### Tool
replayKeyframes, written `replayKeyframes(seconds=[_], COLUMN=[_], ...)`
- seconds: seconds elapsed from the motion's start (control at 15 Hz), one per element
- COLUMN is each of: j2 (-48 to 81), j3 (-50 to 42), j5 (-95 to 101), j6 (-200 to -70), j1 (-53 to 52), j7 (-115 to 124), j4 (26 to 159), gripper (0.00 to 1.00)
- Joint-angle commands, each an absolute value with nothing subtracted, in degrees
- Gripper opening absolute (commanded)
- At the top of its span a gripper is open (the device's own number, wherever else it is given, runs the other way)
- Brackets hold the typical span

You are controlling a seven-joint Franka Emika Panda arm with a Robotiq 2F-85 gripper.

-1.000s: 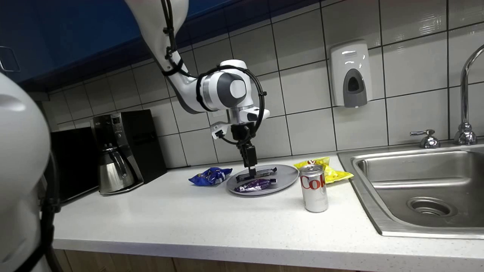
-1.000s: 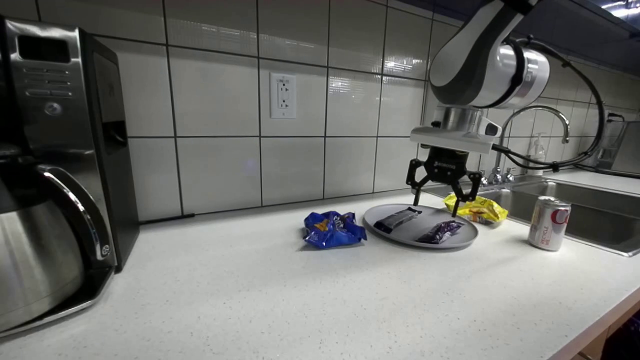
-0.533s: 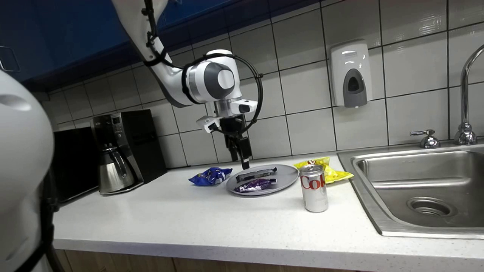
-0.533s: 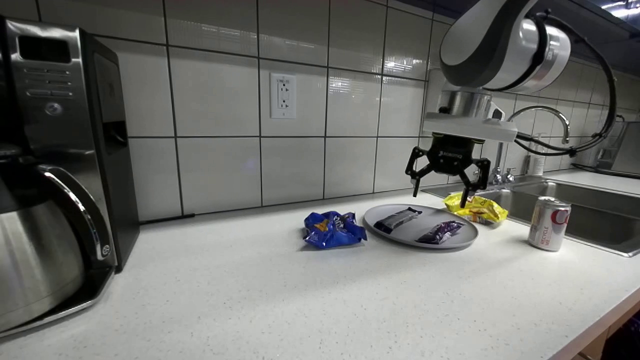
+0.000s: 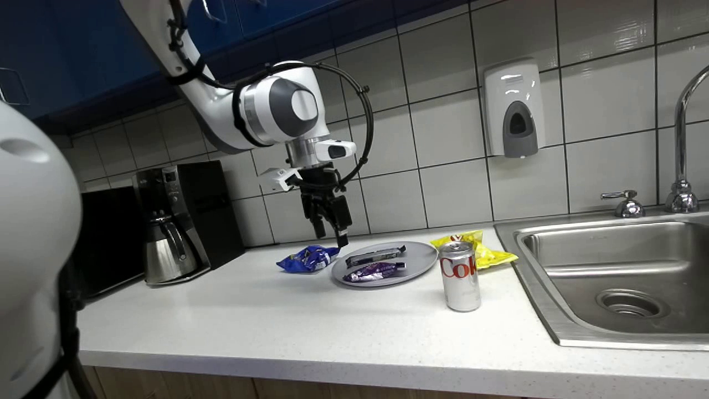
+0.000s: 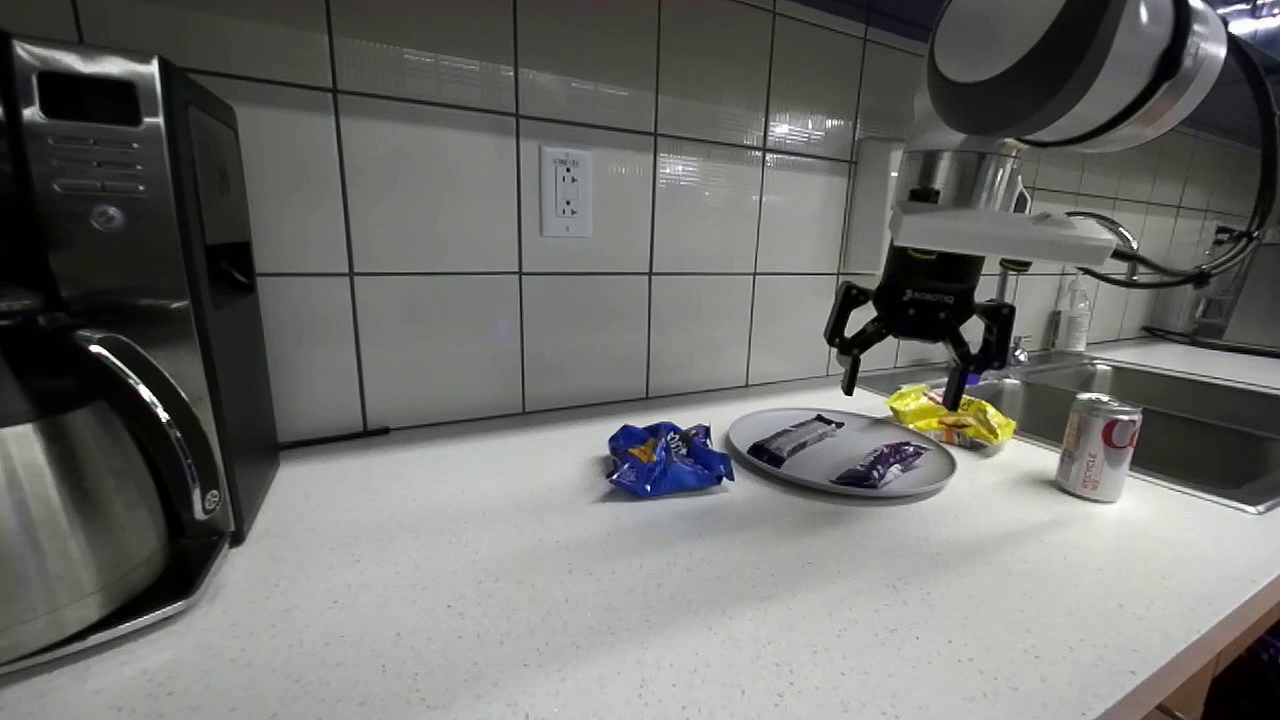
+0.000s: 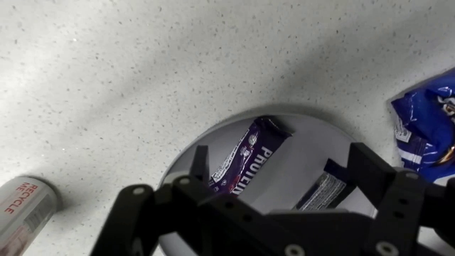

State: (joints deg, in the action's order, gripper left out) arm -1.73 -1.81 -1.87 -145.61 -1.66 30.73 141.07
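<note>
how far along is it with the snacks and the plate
Looks done: the purple bar and the grey-black bar lie on the plate. In hand: nothing; the tool is open, clear of both bars. Perhaps left: the blue bag, the yellow bag and the can, all off the plate.

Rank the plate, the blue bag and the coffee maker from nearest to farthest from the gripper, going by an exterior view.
From the open gripper, in an exterior view:
1. The plate, just below it.
2. The blue bag, left of the plate in the picture.
3. The coffee maker, at the picture's left edge.
</note>
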Motion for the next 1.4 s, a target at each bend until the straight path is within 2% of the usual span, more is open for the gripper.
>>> replayKeyframes(seconds=[0.0, 0.53, 0.6, 1.33], j2=[-8.63, -15.99, -12.23, -13.89], j3=[-0.1, 2.85, 2.93, 3.39], j5=[-1.97, -2.64, -2.37, -2.44], j6=[-144.19, -142.75, -144.66, -144.15], j1=[-1.32, -1.14, -0.52, -0.48], j7=[27.79, 26.84, 27.81, 27.76], j4=[146.55, 152.27, 150.24, 151.37], gripper=[1.0, 1.0, 1.0, 1.0])
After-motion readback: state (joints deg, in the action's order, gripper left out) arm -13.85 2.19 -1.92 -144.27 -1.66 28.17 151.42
